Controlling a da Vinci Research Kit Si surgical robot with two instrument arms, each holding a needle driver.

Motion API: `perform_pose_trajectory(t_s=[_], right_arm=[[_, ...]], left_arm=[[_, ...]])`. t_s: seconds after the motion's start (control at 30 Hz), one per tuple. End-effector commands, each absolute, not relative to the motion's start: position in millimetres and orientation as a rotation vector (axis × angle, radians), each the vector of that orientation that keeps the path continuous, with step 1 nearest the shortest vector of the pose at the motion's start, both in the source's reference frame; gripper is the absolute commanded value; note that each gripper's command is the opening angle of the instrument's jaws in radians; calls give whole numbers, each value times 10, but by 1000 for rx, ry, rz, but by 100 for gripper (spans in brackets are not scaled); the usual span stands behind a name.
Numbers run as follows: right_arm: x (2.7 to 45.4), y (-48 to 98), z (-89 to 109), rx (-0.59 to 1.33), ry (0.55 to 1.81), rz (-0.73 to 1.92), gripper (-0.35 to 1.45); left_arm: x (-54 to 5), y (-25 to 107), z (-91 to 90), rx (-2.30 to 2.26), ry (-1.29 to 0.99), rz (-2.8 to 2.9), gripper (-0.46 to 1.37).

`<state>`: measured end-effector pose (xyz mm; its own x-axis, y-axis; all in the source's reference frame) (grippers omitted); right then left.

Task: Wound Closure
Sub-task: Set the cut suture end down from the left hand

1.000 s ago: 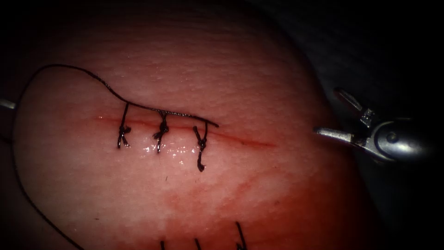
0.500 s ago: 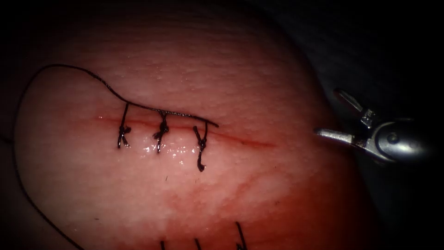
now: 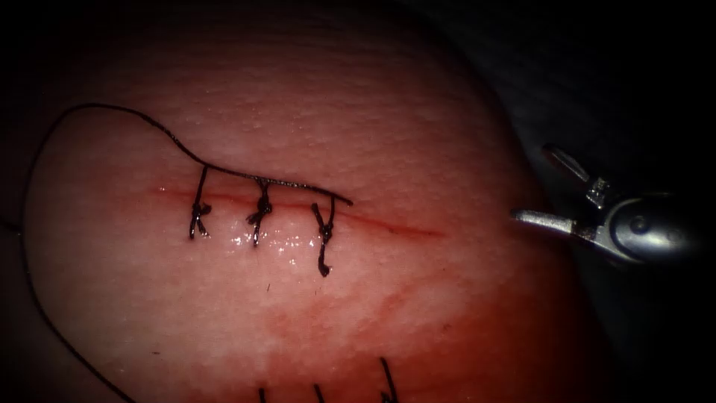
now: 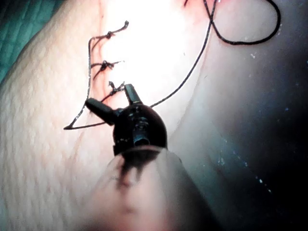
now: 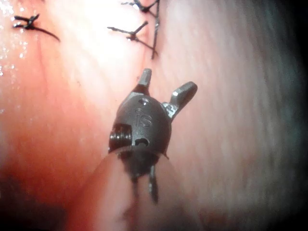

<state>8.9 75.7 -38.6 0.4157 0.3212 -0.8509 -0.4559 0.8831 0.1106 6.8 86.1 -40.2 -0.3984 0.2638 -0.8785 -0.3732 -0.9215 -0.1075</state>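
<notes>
At the endoscope view's far left a long dark thread [image 3: 33, 298] climbs the edge of the tissue [image 3: 418, 119], arches over its upper left shoulder, and runs down and rightward to lie flat along the upper lip of the cut [image 3: 395, 226], ending in a free tip just past the third stitch. The cut is a thin red line running across the tissue from left to right. Its left part is closed by three knotted stitches [image 3: 259, 213] with short dark tails hanging below them; its right part lies unstitched. A wet shine sits just below the middle stitch, and red fluid [image 3: 447, 328] stains the lower right of the tissue. Short cut ends of thread [image 3: 388, 377] stick up at the lower edge.

In the left wrist view, the left arm's tool [image 4: 111, 100] has its jaws spread with nothing between them, hovering close to the nearest stitch and the thread.

At the right edge of the endoscope view, off the tissue's right side and well right of the cut's end, the right arm's tool [image 3: 538, 186] has its jaws spread wide and holds nothing. The right wrist view shows the same jaws [image 5: 166, 83] apart above the tissue.

I cannot make out the needle. Around the tissue all is dark.
</notes>
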Motion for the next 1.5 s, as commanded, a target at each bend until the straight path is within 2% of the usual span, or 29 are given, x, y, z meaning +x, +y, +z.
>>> perform_pose_trajectory(t_s=[0.03,0.33,0.5,0.57,0.6,0.7,0.87,1.17,1.37,1.5], right_arm=[[89,757,-386,-138,1033,487,115],[96,760,-388,-95,1082,459,104],[107,759,-385,-67,1099,440,105],[110,757,-384,-36,1099,440,103],[111,754,-383,-10,1099,443,99],[111,749,-381,47,1094,468,98],[112,742,-379,109,1064,476,98],[116,741,-379,138,1100,472,96],[120,741,-379,136,1100,474,96],[121,741,-379,135,1100,474,95]], left_arm=[[61,858,-400,-1475,100,2332,40],[-52,844,-375,-1653,-129,2263,32],[-76,846,-352,-1724,-141,2238,20],[-77,849,-341,-1745,-159,2225,27],[-77,852,-333,-1738,-157,2224,39],[-74,862,-318,-1693,-125,2237,37],[-71,871,-306,-1703,-112,2225,48],[-63,875,-313,-1721,-93,2201,57],[-50,873,-315,-1728,-103,2205,78],[-41,869,-319,-1694,-91,2221,78]])
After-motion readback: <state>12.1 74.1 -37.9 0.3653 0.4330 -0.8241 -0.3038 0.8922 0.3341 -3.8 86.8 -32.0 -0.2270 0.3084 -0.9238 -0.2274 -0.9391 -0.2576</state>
